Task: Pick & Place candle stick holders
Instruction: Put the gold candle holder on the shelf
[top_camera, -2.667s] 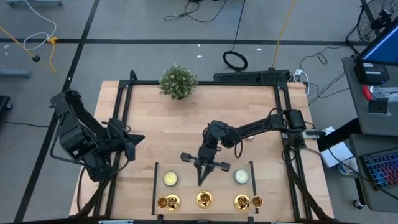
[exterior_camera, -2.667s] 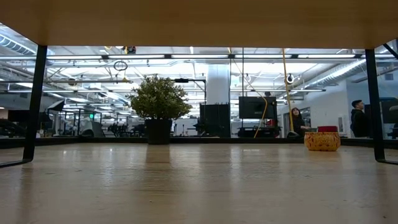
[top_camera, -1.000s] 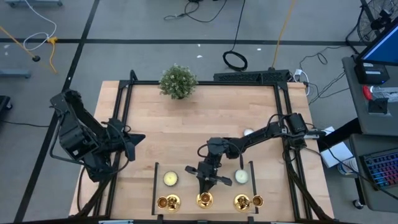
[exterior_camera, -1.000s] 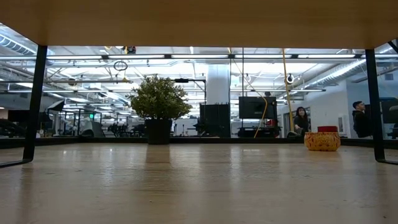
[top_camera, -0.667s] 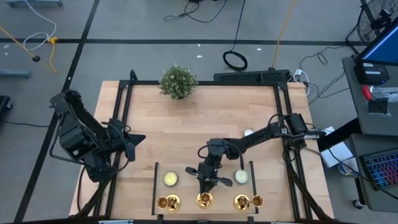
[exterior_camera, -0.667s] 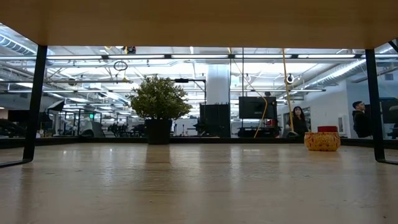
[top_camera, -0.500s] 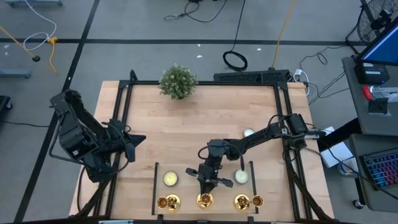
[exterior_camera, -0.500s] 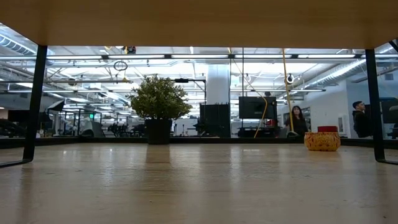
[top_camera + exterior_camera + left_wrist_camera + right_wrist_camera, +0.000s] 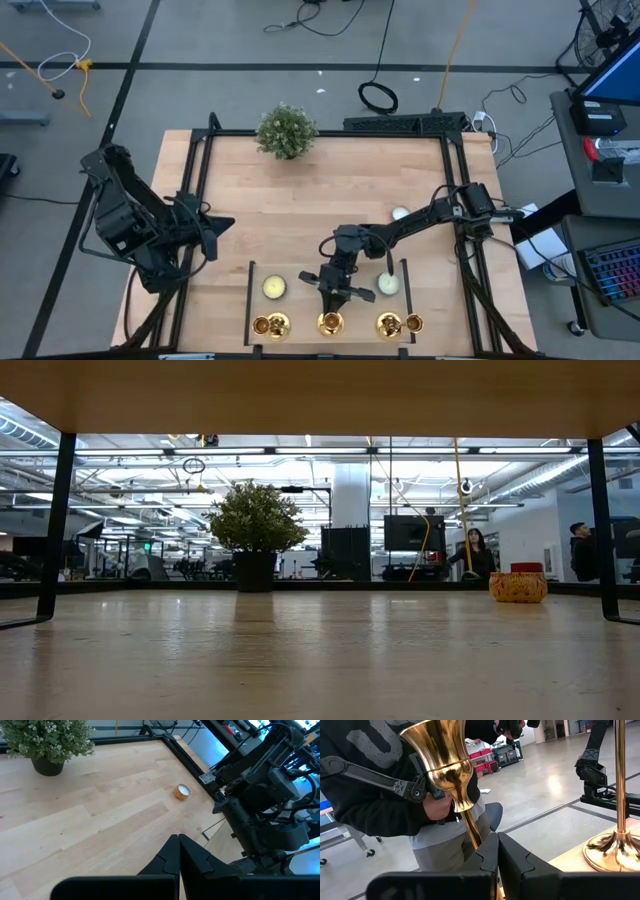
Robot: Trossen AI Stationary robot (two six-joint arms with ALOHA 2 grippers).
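A: Where are the candle holders?

B: Three in a row at the tabletop's [image 9: 330,220] near edge. My right gripper [image 9: 331,297] sits low over the middle candle holder [image 9: 329,321], fingers shut empty by its slim stem.

A: How to do this well?

B: My judgement: lift straight up, keep it upright, clear the left candle holder [image 9: 271,324] and right candle holder [image 9: 390,323].

A: Farther out?

B: Left gripper [image 9: 219,224] pinched shut, empty, waiting by the left rail. Plant [image 9: 286,131] at the far edge.

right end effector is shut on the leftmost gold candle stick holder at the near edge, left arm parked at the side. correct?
Not quite: the right end effector is shut empty at the middle candle stick holder of the row, not the leftmost one, as the high view shows. The left end effector is indeed parked at the left side.
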